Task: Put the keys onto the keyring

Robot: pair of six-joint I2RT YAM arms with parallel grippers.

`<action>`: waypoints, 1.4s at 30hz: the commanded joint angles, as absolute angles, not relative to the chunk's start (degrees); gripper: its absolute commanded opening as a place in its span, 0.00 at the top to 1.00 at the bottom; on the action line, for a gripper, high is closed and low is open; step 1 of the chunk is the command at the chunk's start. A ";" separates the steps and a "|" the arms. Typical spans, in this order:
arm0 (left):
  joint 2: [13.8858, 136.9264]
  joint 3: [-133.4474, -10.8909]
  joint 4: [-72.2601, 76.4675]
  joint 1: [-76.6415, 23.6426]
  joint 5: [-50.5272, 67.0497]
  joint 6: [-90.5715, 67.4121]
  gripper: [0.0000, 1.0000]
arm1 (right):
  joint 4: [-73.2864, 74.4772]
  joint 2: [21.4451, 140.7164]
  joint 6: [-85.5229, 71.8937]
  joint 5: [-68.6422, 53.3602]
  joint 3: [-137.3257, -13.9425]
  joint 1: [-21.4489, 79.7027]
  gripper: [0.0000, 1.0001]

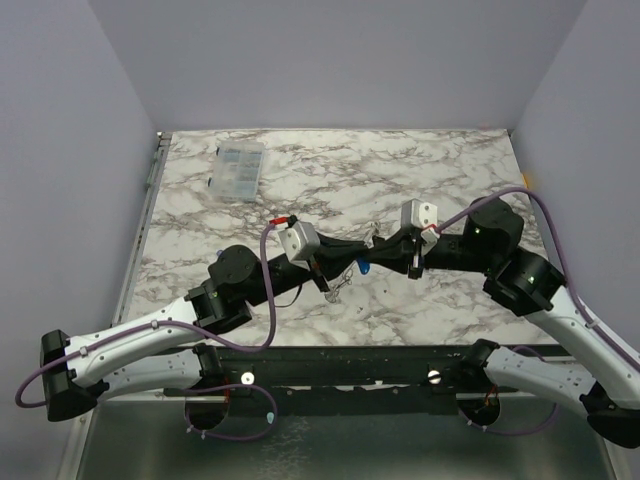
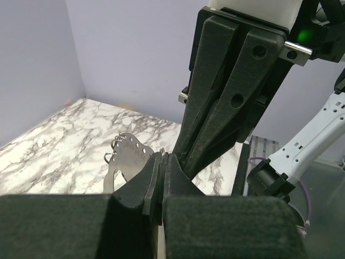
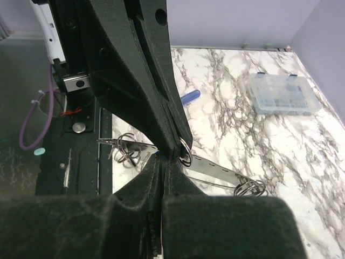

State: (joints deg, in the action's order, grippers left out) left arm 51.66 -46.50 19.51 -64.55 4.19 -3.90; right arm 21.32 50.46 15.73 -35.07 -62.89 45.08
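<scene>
Overhead view of a marble table (image 1: 420, 160), closed in by lavender walls on the left, far and right sides. Two black robot arms reach in from the near edge and meet nose to nose over the middle of the table.

The left gripper (image 2: 163, 162) has its jaws pressed tight, pinching the small metal ring of the keyring (image 3: 186, 151) at its tips. The right gripper (image 3: 164, 162) meets it head-on. Its jaws are also fully closed and its tips touch the same ring (whether they actually bite the metal cannot be told).

From the ring a pale grey perforated band (image 3: 215, 170) trails off to either side below the grippers. Clusters of thin wire loops (image 3: 250, 188) sit at its ends. Whether the band hangs free or rests on the marble is unclear.

One of the keys (image 3: 190, 97), blue-headed, hangs well above the marble just beside the meeting point, on its near side. Its blade is hidden behind the left gripper's fingers.

A red cable fitting sits on the left wrist. A clear plastic box (image 1: 240, 168) stands at the far left, close to the far edge and well apart from the arms. A metal rail (image 1: 150, 190) runs along the left edge.

Open marble spreads across the far right quarter. More lies in the strip between the grippers and the near edge.
</scene>
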 commanded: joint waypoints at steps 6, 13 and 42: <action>51.97 -45.51 25.35 -64.78 4.30 -6.94 1.00 | 28.02 50.22 24.40 -28.38 -66.19 45.53 0.99; 51.47 -45.44 27.22 -64.78 3.05 -7.00 1.00 | 30.51 48.35 22.50 -27.14 -66.10 45.53 0.78; 52.39 -44.92 29.52 -64.78 9.23 -8.53 1.00 | 24.21 48.29 16.09 -30.98 -66.31 45.53 0.59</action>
